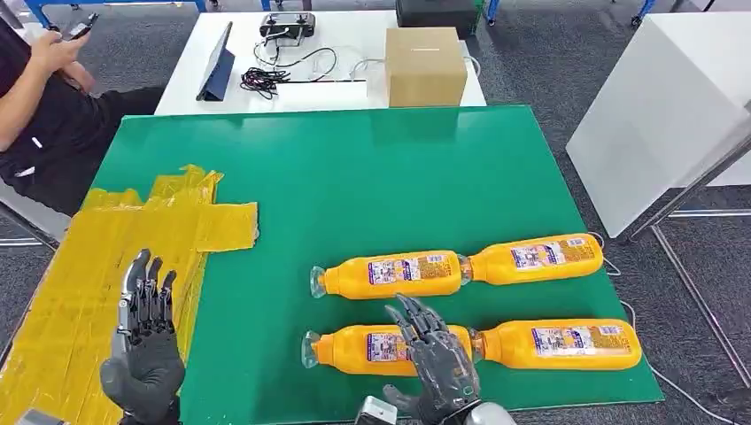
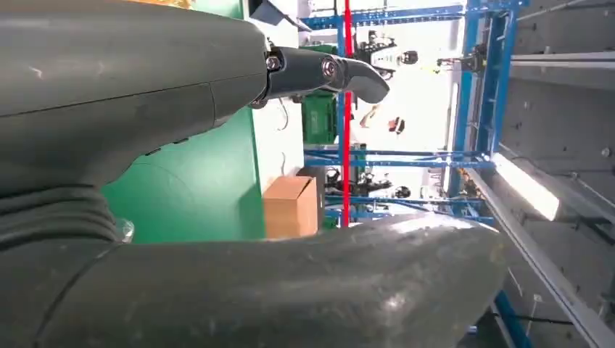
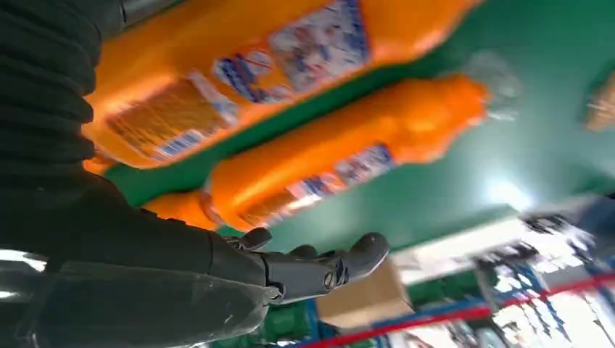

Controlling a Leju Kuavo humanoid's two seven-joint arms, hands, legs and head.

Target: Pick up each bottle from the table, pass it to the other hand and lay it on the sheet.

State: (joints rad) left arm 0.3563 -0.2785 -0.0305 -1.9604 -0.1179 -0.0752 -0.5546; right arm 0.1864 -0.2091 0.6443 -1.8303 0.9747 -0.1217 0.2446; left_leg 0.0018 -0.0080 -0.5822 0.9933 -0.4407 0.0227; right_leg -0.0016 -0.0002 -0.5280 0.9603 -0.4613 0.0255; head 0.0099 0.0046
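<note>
We log four orange bottles lying on the green table (image 1: pixel 372 177): far-left bottle (image 1: pixel 390 274), far-right bottle (image 1: pixel 536 258), near-left bottle (image 1: pixel 354 348), near-right bottle (image 1: pixel 558 344). Right hand (image 1: pixel 438 359) hovers over the near-left bottle, fingers spread, holding nothing. Left hand (image 1: pixel 149 341) is spread, empty, above the yellow sheet (image 1: pixel 97 274) at left.

On the worktop (image 1: pixel 372 177) we see four bottles lying on their sides at the near right, in two rows of two: far-left bottle (image 1: pixel 390 274), far-right bottle (image 1: pixel 536 258), near-left bottle (image 1: pixel 354 349), near-right bottle (image 1: pixel 558 343). The sheet (image 1: pixel 97 283) covers the near left corner. Our right hand (image 1: pixel 438 359) hangs over the near-left bottle; our left hand (image 1: pixel 146 341) is above the sheet. Beyond the far edge, a box (image 1: pixel 425 66) stands on another table (image 1: pixel 354 35).
</note>
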